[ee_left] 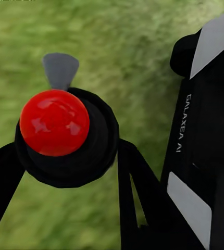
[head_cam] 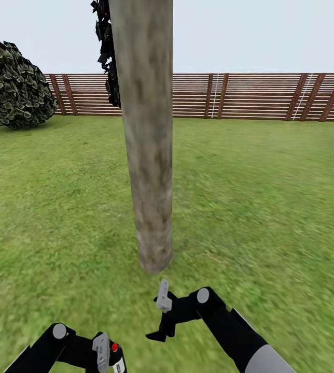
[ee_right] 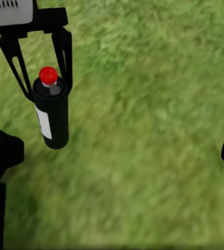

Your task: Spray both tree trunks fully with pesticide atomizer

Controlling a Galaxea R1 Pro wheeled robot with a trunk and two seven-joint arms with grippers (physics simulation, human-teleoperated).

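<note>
One tree trunk, thick and mottled grey-brown, rises from the lawn straight ahead, with dark foliage high beside it. The other tree is out of view. I cannot make out pesticide on the bark. The pesticide atomizer, a dark bottle with a white label and a red top, hangs upright in my left gripper, which is shut on it low at the left. My right gripper hovers open over grass just short of the trunk's foot.
Green lawn spreads all around the trunk. A low bush with broad dark leaves stands far left. A brown slatted fence closes the back. My right arm hangs close beside the held bottle.
</note>
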